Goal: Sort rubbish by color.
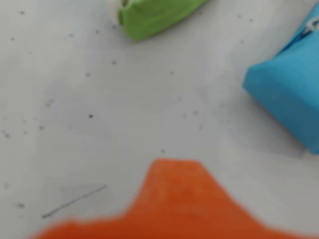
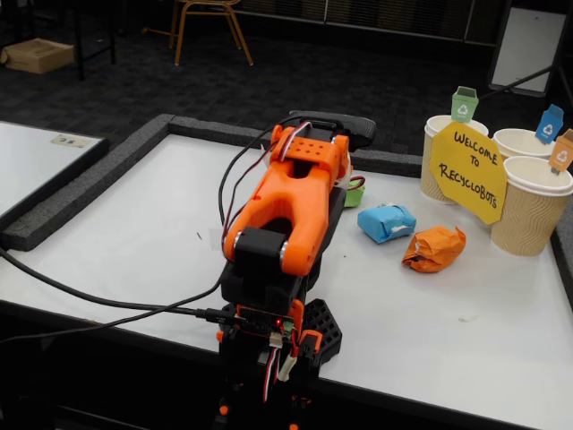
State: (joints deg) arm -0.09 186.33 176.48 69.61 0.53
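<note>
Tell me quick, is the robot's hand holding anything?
Hand: can't tell if it's open or closed; only a blurry orange part shows in the wrist view. Nothing seems to be in it. The green lump and blue lump lie on the table.

Wrist view: evenly lit and soft-focused throughout; the orange gripper (image 1: 174,204) at 6 o'clock is heavily blurred. Fixed view: sharp, bright table (image 2: 134,224), dim background toward 12 o'clock, soft short shadows.
</note>
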